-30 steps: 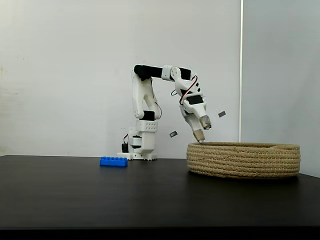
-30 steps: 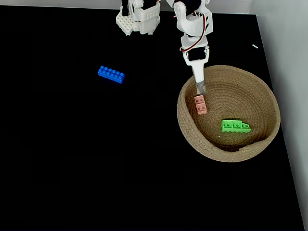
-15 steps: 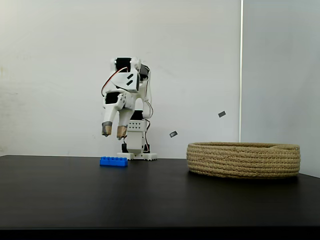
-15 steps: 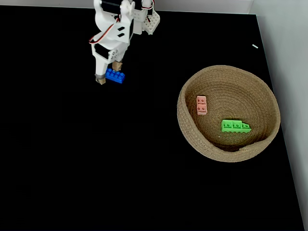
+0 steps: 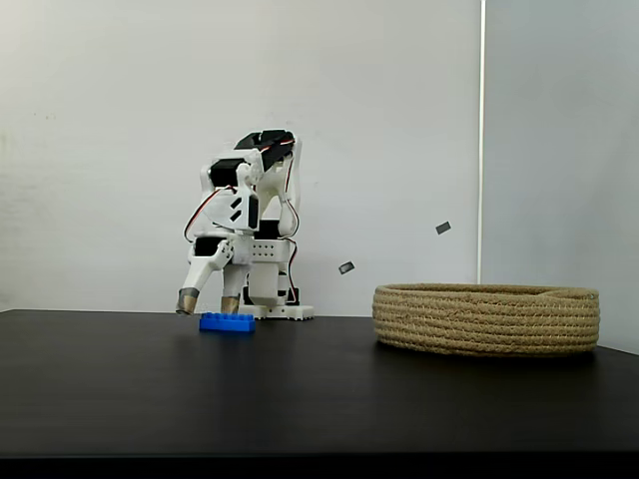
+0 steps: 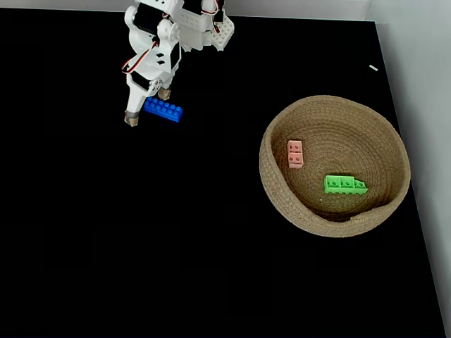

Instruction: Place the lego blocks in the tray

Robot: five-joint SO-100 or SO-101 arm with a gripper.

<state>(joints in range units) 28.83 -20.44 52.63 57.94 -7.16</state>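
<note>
A long blue lego block [image 5: 227, 322] [image 6: 163, 110] lies on the black table in front of the arm's base. My gripper [image 5: 208, 301] [image 6: 147, 105] is open and low over the block's left end, one fingertip on each side of it, not closed on it. The tray [image 5: 486, 318] [image 6: 275, 183], a wide round basket of coiled tan rope, stands at the right. In the fixed view from above, a pale pink block [image 6: 295, 153] and a bright green block [image 6: 344, 184] lie inside it.
The arm's white base [image 5: 272, 297] [image 6: 204, 28] stands at the table's back edge, just behind the blue block. A pale wall [image 5: 100, 150] rises behind the table. The table's right edge [image 6: 416, 211] runs close to the basket.
A second ago the gripper hung over the basket by the pink block. It swung left to the blue block and has now dropped lower, fingers straddling the block's end.
</note>
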